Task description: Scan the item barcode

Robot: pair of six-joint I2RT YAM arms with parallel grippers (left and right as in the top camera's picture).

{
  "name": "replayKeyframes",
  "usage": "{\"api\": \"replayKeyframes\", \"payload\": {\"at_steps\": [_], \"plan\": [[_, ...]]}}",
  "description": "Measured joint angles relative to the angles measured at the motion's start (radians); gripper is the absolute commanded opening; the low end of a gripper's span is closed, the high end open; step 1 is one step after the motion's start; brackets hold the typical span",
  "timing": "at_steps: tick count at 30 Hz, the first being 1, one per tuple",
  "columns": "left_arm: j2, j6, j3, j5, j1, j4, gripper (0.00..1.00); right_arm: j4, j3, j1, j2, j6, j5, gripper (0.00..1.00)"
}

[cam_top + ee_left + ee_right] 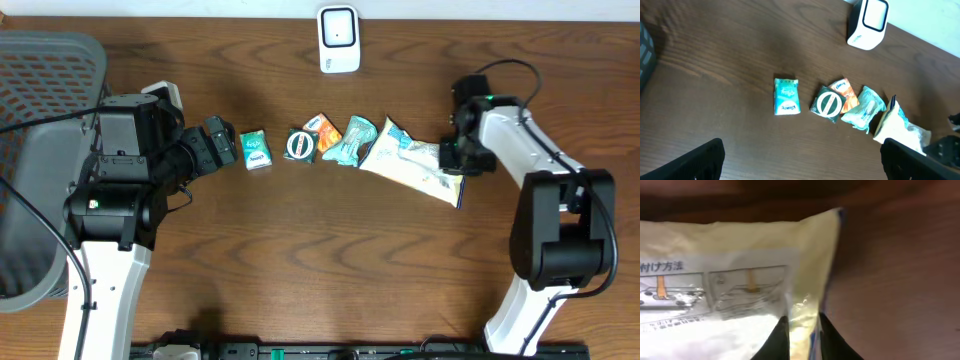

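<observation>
Pale yellow packet (740, 245) fills the right wrist view, its edge pinched between the nearly closed tips of the right claw (802, 332), though whether that grip is firm is hard to judge. It lies on the counter (300, 260), well apart from the scanner (339, 40). Opposite, the left claw (802, 150) hangs spread wide, holding nothing. Scanning looks barely begun: lifting the packet and presenting its barcode are both left.
</observation>
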Motion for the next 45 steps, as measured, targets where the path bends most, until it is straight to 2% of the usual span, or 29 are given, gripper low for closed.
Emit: {"api": "replayKeyframes", "payload": {"at_steps": [5,10,15,18,25,30,34,37,40,45], "plan": [[0.000,0.000,0.000,0.000,0.000,0.000,0.98,-0.173,0.184,-0.012,0.004,0.000,-0.094,0.15],[0.000,0.000,0.000,0.000,0.000,0.000,0.98,-0.205,0.309,0.010,0.002,-0.029,-0.282,0.15],[0.000,0.000,0.000,0.000,0.000,0.000,0.98,-0.164,0.299,0.092,0.002,-0.058,-0.349,0.15],[0.000,0.000,0.000,0.000,0.000,0.000,0.98,-0.117,0.268,0.154,0.002,-0.048,-0.320,0.11],[0.000,0.000,0.000,0.000,0.000,0.000,0.98,0.135,0.060,0.249,0.004,0.045,-0.225,0.12],[0.000,0.000,0.000,0.000,0.000,0.000,0.98,0.187,0.013,0.271,0.013,0.069,-0.199,0.12],[0.000,0.000,0.000,0.000,0.000,-0.001,0.98,0.078,0.074,0.272,0.017,0.076,-0.190,0.15],[0.000,0.000,0.000,0.000,0.000,0.000,0.98,-0.070,0.208,0.262,0.023,0.066,-0.157,0.20],[0.000,0.000,0.000,0.001,0.000,0.000,0.98,-0.164,0.340,0.240,0.023,0.050,-0.113,0.20],[0.000,0.000,0.000,0.000,0.000,0.000,0.98,-0.222,0.401,0.200,0.016,0.034,-0.047,0.20]]}}
